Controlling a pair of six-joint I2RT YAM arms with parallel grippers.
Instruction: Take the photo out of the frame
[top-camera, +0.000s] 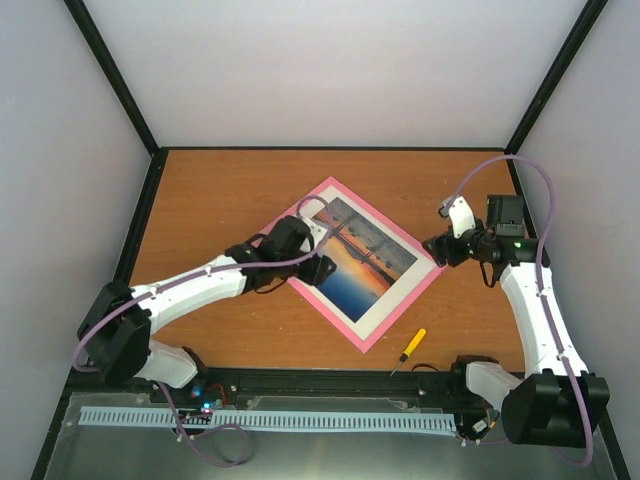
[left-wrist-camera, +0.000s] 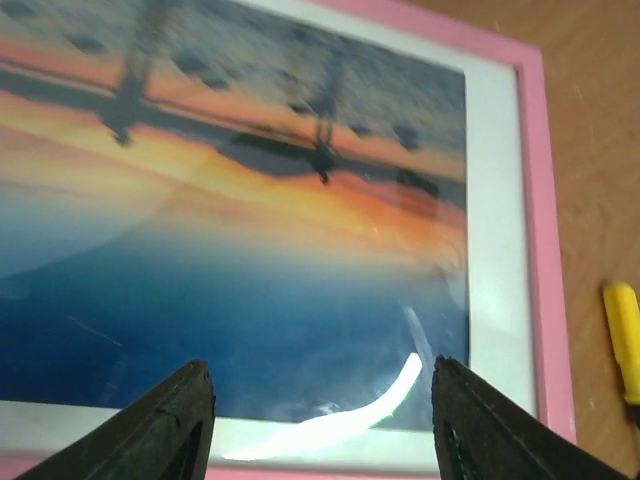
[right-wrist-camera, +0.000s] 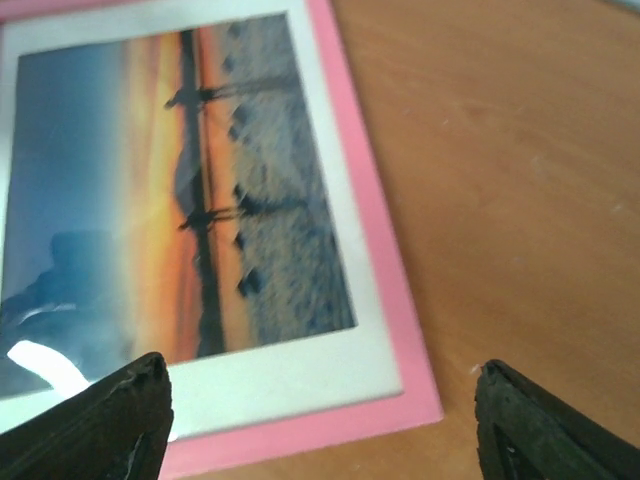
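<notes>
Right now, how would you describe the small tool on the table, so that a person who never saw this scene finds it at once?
On the wooden table lies a big pink frame, turned like a diamond. Just beside its near corner, on the right, lies the screwdriver, not touching the frame. It is the only thin thing there, with a bright yellow handle.

Pale walls — wooden table

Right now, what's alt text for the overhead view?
A pink frame holding a sunset photo lies angled on a table. The left fingers are open over its left side; the right fingers are open beside its right corner. A yellow screwdriver lies nearby.
</notes>
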